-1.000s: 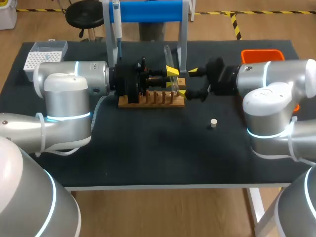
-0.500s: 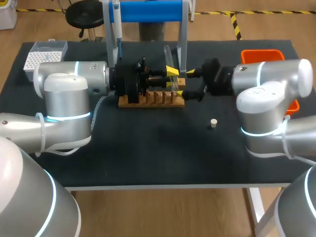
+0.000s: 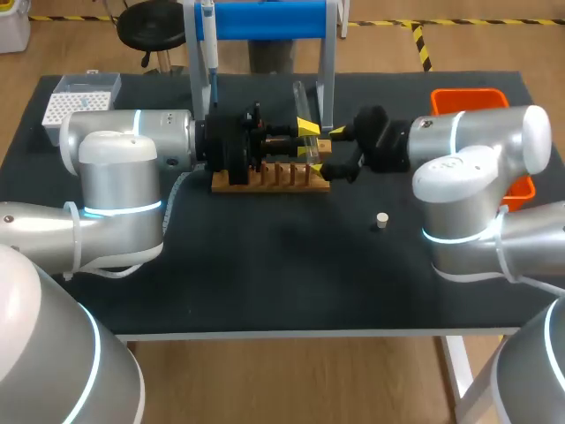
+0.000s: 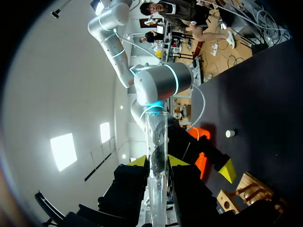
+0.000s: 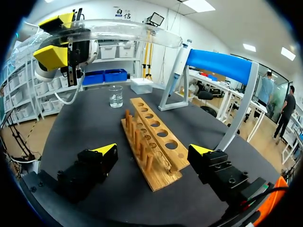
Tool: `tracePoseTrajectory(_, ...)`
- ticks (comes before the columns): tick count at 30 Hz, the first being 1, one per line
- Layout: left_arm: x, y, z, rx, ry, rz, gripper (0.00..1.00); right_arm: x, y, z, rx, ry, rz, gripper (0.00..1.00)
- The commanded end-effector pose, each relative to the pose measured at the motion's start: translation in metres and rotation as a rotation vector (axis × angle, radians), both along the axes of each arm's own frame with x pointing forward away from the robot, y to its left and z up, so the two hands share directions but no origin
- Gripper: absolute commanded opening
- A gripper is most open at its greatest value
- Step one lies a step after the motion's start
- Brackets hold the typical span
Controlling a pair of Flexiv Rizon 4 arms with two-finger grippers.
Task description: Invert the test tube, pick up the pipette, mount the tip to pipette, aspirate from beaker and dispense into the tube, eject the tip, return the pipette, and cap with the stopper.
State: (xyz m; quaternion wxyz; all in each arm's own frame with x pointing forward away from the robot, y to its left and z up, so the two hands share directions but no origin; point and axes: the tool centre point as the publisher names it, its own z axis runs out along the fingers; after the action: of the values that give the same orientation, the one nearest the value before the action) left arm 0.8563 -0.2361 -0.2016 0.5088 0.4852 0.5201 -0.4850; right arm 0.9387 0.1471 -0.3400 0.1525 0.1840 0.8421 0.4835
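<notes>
My left gripper (image 3: 306, 140) is shut on a clear test tube (image 4: 156, 137), which it holds level high above the wooden rack (image 3: 270, 178). In the right wrist view the tube (image 5: 123, 29) runs from the left gripper (image 5: 57, 38) across, high over the rack (image 5: 151, 142). My right gripper (image 3: 328, 148) stands open facing the tube's free end, its fingers either side of the rack's end and touching nothing. The pipette (image 3: 208, 40) hangs on the blue stand (image 3: 265, 19). A beaker (image 5: 115, 97) with clear liquid stands beyond the rack. The small stopper (image 3: 381, 220) lies on the mat.
A white tip box (image 3: 79, 97) sits at the back left. An orange bin (image 3: 477, 99) is at the back right, partly behind my right arm. The stand's legs (image 3: 327, 79) rise just behind the rack.
My right arm has slid to the left, bringing its open gripper closer to the tube and rack. The left arm and tube have stayed where they were.
</notes>
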Motion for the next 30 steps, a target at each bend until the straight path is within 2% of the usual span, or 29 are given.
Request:
tracePoseTrajectory(1,-0.0003,-0.0009,0.0002,0.001,-0.002,0.003,0.00,0.0008,0.0022,-0.0001,-0.010,0.005,-0.001,1.00)
tracePoseTrajectory(30,-0.0003,-0.0009,0.0002,0.001,-0.002,0.003,0.00,-0.0001,0.0033,0.0014,-0.003,-0.014,-0.008,1.00)
